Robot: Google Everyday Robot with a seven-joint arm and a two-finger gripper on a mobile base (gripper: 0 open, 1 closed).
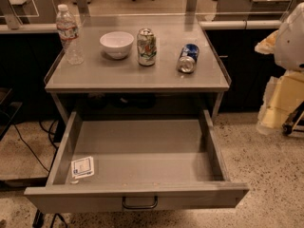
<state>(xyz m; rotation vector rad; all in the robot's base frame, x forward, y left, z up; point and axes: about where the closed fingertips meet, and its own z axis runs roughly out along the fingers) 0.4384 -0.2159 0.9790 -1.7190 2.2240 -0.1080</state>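
Observation:
My arm comes in at the right edge of the camera view as a white rounded housing (pixel 292 37). Below it hangs the cream-coloured gripper (pixel 275 109), beside the table's right side and above the floor. It holds nothing that I can see and touches none of the objects. Nearest to it is a blue can (pixel 187 58) lying on its side on the grey table top (pixel 142 75). Further left are an upright green-and-white can (pixel 146 47), a white bowl (pixel 117 44) and a clear plastic water bottle (pixel 69 34).
Under the table top a wide grey drawer (pixel 142 151) is pulled fully out, with a small white packet (pixel 82 167) in its front left corner and a handle (pixel 140 203) on its front. Cables lie on the speckled floor at left. Dark cabinets stand behind.

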